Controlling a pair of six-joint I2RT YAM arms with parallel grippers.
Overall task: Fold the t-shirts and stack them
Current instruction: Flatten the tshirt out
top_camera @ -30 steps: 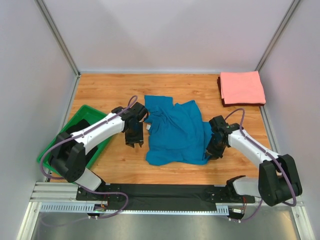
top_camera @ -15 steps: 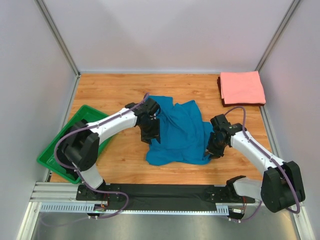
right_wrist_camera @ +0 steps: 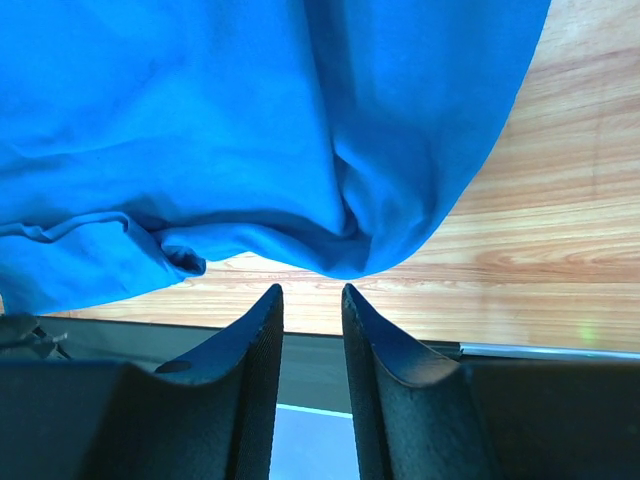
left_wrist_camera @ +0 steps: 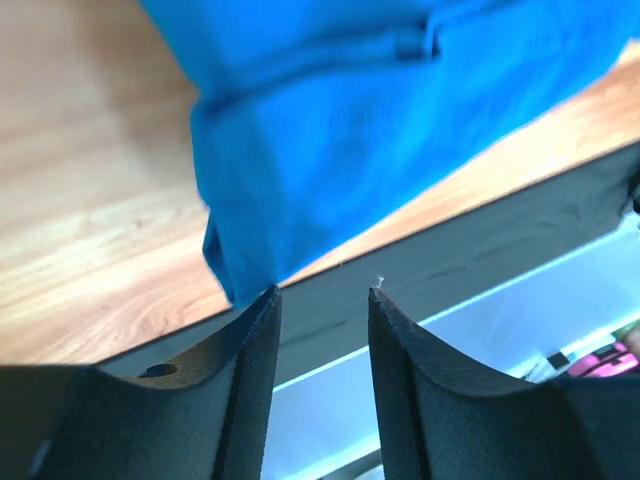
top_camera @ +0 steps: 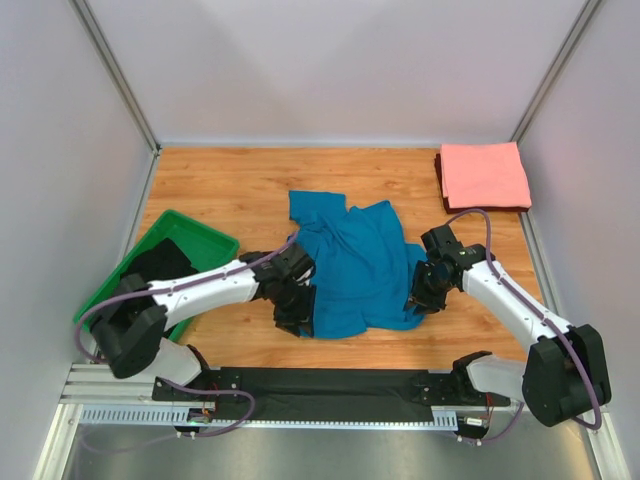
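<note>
On the outer side of the left tool, a green tray (top_camera: 215,240) sits on the wooden surface (top_camera: 230,185). A dark item (top_camera: 160,265) lies in it, too indistinct to identify.

The left tool (top_camera: 298,320) is low at the near-left corner of the teal-blue t-shirt (top_camera: 355,265). Seen from its own wrist, the left tool (left_wrist_camera: 322,292) has its jaws moderately apart, with nothing between them. A corner of the teal-blue t-shirt (left_wrist_camera: 330,130) hangs just ahead of one fingertip; whether cloth and finger touch cannot be told. Beyond the tips, a black strip (left_wrist_camera: 480,240) runs along the near edge of the surface.

The teal-blue t-shirt lies rumpled and unfolded between the two tools, spread over the middle of the surface.

The right tool (top_camera: 418,300) is at the shirt's near-right edge, with the cloth on its inner side. Seen from its own wrist, the right tool (right_wrist_camera: 311,290) shows a narrow, empty gap. A rounded fold of the teal-blue t-shirt (right_wrist_camera: 250,130) bulges just ahead of the fingertips, not between them.

Far ahead of the right tool, slightly to its outer side and well apart from it, is the salmon-pink t-shirt (top_camera: 485,175). It lies folded as a flat rectangle in the far right corner of the surface.
</note>
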